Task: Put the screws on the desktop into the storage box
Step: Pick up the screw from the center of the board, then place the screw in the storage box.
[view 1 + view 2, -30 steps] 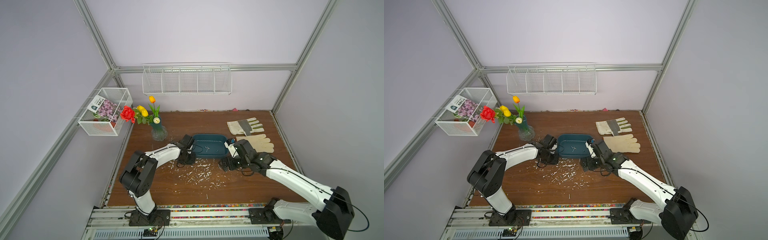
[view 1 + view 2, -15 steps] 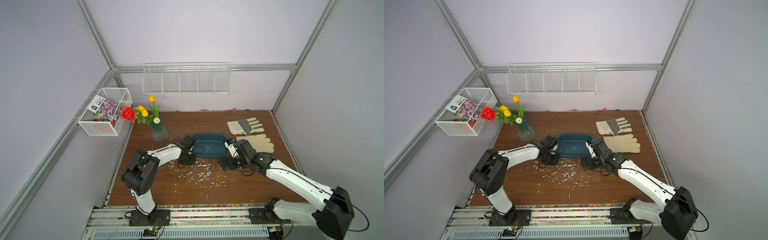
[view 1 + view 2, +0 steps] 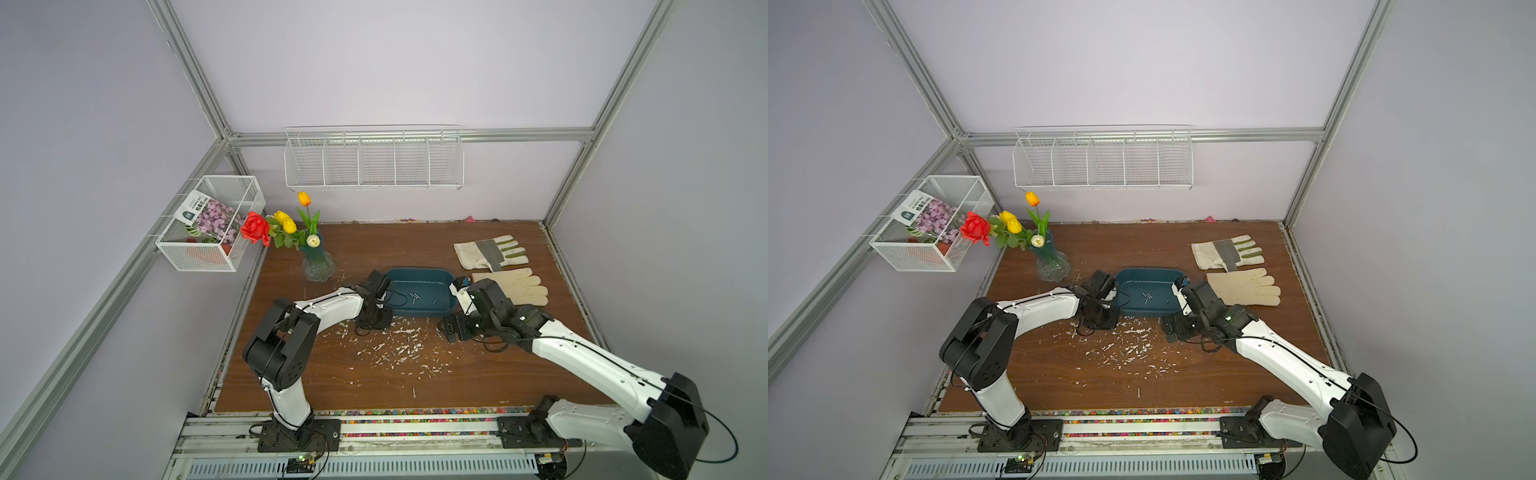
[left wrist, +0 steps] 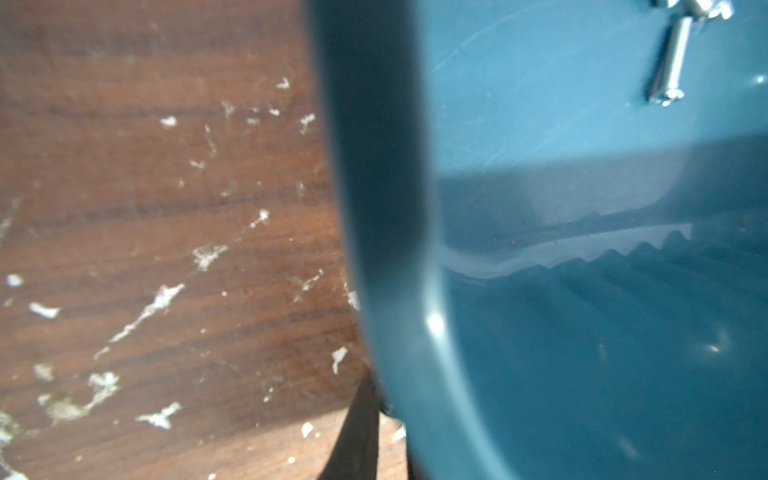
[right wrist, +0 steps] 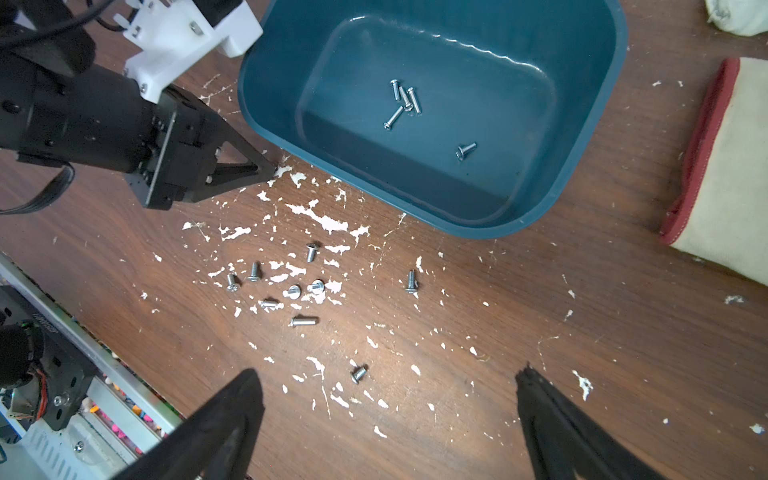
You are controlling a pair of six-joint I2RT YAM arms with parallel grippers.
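Note:
The dark teal storage box (image 3: 415, 271) (image 3: 1148, 270) (image 5: 415, 195) stands mid-desktop (image 3: 374, 249) and holds several screws (image 5: 401, 99) (image 3: 414, 296) (image 4: 673, 58). More screws (image 5: 291, 291) lie among white flecks in front of it. One screw (image 5: 359, 373) lies just ahead of my right gripper (image 5: 386, 374) (image 3: 451, 328), which hovers open and empty at the box's near right corner. My left gripper (image 5: 268, 169) (image 3: 376, 322) (image 3: 1098, 322) touches down beside the box's near left corner. Its fingers (image 4: 359, 440) are nearly shut at the tip, and a small screw shows between them.
Two work gloves (image 3: 490, 253) (image 3: 511, 286) lie right of the box. A glass vase of flowers (image 3: 318, 266) stands at the back left. White wire baskets (image 3: 208, 224) (image 3: 374, 158) hang on the walls. One stray screw (image 3: 414, 392) lies near the front rail (image 3: 374, 428).
The left arm's elbow has shifted slightly toward the box, with its gripper staying at the box's corner. The right arm has not moved.

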